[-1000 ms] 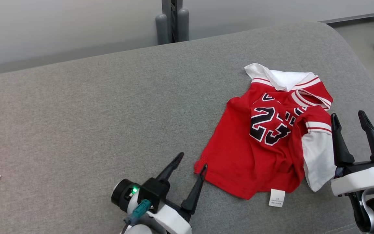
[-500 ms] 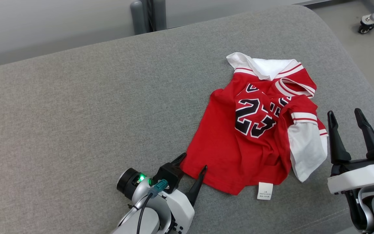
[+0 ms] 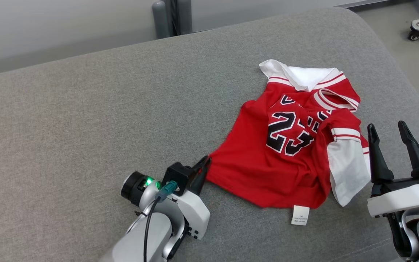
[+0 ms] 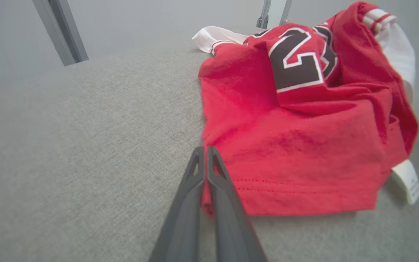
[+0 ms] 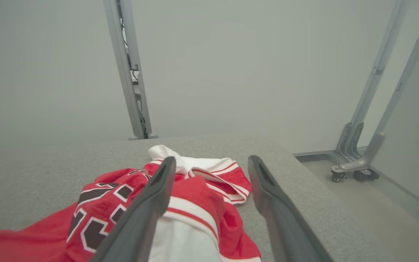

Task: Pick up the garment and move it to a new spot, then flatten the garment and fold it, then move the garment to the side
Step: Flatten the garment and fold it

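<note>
The garment (image 3: 286,163) is a small red jersey with a black "23", white sleeves and a white care label, lying crumpled on the grey cushioned surface (image 3: 86,127). My left gripper (image 3: 204,163) is shut on the garment's lower-left hem corner, and the cloth there is drawn out to a point. In the left wrist view its fingers (image 4: 198,189) are pressed together at the red hem of the garment (image 4: 304,145). My right gripper (image 3: 386,127) stands open just right of the white sleeve, nothing between its jaws. The right wrist view looks over the garment (image 5: 195,196) between my right gripper's (image 5: 211,160) spread fingers.
The cushion's rounded right edge drops to the floor close behind my right arm. A grey metal post (image 3: 171,18) stands behind the far edge. A wheeled frame foot (image 3: 418,31) sits on the floor at the far right.
My left gripper has gone from open around the hem corner to shut on it, and the corner is now pulled out leftward. The head camera has shifted. The right gripper stays open.
</note>
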Tool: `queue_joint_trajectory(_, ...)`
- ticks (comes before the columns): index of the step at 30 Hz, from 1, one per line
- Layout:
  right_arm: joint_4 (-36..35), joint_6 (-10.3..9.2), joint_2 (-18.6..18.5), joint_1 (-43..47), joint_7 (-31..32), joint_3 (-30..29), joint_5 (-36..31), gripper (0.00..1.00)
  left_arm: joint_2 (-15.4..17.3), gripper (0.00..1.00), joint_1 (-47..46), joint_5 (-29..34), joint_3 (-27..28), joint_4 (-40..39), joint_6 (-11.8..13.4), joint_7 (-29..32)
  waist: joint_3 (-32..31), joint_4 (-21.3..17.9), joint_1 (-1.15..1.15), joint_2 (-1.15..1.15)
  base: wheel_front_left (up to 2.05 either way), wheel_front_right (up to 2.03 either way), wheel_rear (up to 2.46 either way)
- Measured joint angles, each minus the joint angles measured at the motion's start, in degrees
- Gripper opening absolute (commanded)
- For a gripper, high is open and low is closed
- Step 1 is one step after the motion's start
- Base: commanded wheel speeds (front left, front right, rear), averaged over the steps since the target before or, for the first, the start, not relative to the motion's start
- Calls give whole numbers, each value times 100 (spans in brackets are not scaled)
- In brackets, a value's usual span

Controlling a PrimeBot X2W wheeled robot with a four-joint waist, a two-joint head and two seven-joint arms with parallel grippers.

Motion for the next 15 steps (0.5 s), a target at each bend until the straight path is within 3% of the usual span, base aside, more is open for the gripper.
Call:
queue_joint_trajectory(8,2,0,29,5,0,-2,-99,100,359,0,-350,-44,377,-113,110,-121,-65,67,0,0,0,0,0)
queue_joint_trajectory(15,-67,0,67,-69,0,24,-123,100,1213,0,-1447,247,616,-220,112,47,83,19,0,0,0,0,0)
